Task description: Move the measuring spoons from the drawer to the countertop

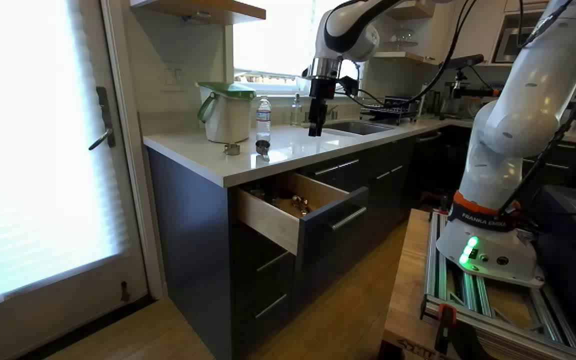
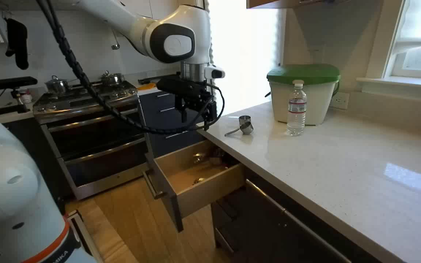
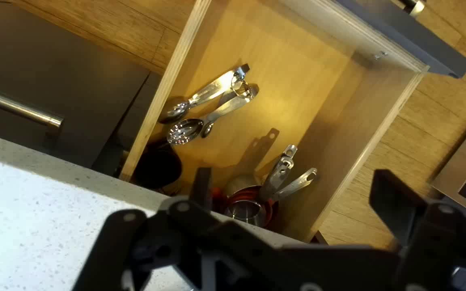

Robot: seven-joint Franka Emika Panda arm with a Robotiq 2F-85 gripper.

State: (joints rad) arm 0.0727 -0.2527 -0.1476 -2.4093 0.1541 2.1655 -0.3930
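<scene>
The drawer is pulled open; its pale wood wall shows in both exterior views [image 1: 268, 227] [image 2: 210, 193] and in the wrist view [image 3: 338, 133]. The measuring spoons [image 3: 217, 87], silver on a ring, lie on its floor near one side wall; they appear as a small shiny patch in both exterior views [image 1: 300, 204] [image 2: 198, 180]. The white countertop [image 2: 323, 164] [image 3: 34, 210] runs above the drawer's rear. My gripper [image 3: 293, 171] is open and empty, fingers wide apart, pointing down. It [image 1: 315, 134] hangs above the countertop's edge and the drawer's rear, away from the spoons [image 2: 196, 124].
Silver measuring cups [image 3: 275, 180] with red cups and a dark round thing [image 3: 158, 165] share the drawer. Two metal cups [image 1: 232, 149] [image 2: 247, 128], a water bottle [image 1: 263, 120] [image 2: 297, 113] and a green-lidded bin [image 1: 228, 117] [image 2: 302, 98] stand on the countertop.
</scene>
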